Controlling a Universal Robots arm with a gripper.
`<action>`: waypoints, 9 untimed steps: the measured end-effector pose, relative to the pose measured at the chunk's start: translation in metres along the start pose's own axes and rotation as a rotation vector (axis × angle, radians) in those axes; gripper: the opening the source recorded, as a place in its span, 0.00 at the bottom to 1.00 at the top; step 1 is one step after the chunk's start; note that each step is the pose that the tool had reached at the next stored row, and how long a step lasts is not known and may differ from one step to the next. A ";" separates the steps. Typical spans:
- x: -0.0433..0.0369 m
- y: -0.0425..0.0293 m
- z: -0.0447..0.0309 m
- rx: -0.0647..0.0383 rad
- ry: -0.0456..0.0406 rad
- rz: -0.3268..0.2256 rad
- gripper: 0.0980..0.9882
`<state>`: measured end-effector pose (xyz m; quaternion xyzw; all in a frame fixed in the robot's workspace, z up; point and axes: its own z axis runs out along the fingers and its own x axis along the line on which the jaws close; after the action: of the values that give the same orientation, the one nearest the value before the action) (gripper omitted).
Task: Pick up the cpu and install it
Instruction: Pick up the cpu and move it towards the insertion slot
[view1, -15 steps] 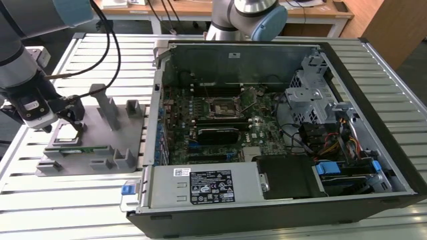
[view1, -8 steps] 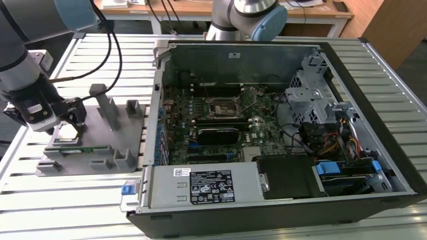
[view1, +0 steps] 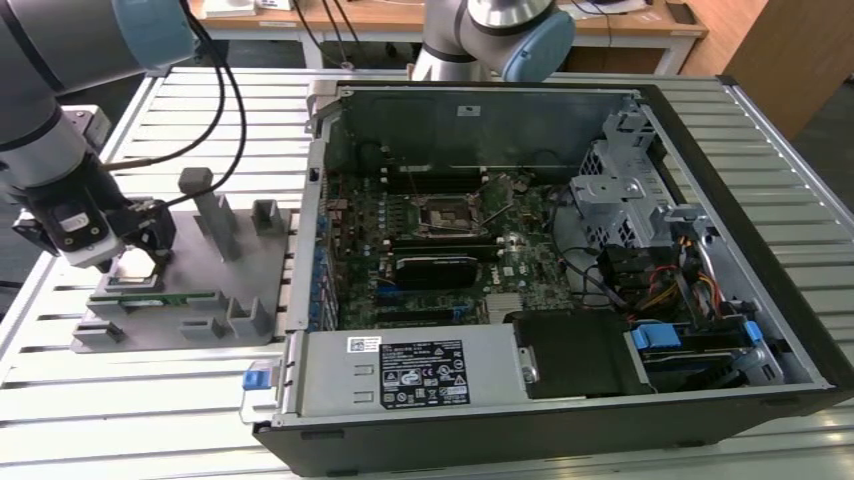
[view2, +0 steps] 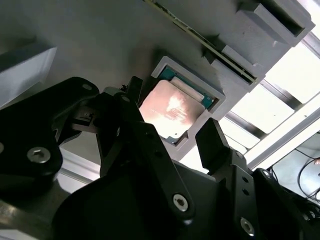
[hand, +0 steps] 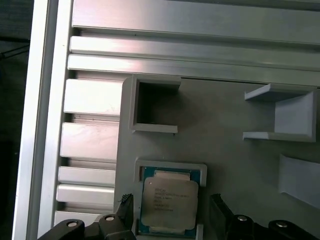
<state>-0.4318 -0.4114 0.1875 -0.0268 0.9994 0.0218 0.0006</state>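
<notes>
Gripper open: its fingers stand apart, one on either side of the cpu. The cpu lies flat in a tray pocket, directly between them, unlifted.

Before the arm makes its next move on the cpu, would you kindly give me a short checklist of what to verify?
1. The cpu lies flat in its pocket in the gray holder: ok.
2. The gripper is open, and its fingers flank the cpu: ok.
3. The gripper is centred over the cpu in both wrist views: ok.
4. The fingers are low enough to catch the cpu's edges: cannot tell.
5. The socket on the motherboard is open and ready: cannot tell.
</notes>
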 end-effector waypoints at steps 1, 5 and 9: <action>0.0000 0.0003 0.0005 0.000 0.0001 0.001 0.68; -0.0001 0.0025 0.0021 0.000 -0.0005 0.012 0.68; -0.0001 0.0032 0.0028 0.001 0.0001 0.018 0.59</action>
<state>-0.4319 -0.4082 0.1848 -0.0180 0.9996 0.0216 0.0004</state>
